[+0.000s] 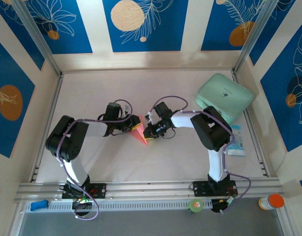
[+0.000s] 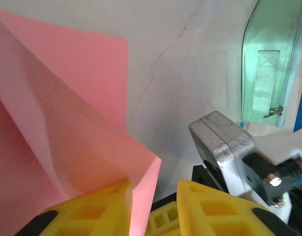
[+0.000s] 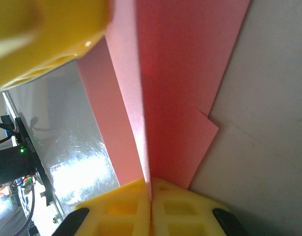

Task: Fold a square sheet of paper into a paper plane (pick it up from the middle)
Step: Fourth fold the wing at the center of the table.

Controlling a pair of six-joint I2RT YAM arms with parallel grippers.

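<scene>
Top external view: the folded pink paper [image 1: 139,132] lies mid-table, with the left gripper [image 1: 135,123] at its 11 o'clock and the right gripper [image 1: 150,132] at 3 o'clock. The right fingers [image 3: 123,209] are pressed together on a raised crease; the left fingers [image 2: 92,209] stand apart, with the paper's edge between them.

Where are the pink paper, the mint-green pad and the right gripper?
pink paper [image 1: 140,133]: top view, middle of the folded sheet.
mint-green pad [image 1: 224,97]: top view, centre of its top face.
right gripper [image 3: 151,195]: right wrist view, seam where its yellow fingertips pinch the paper.
</scene>
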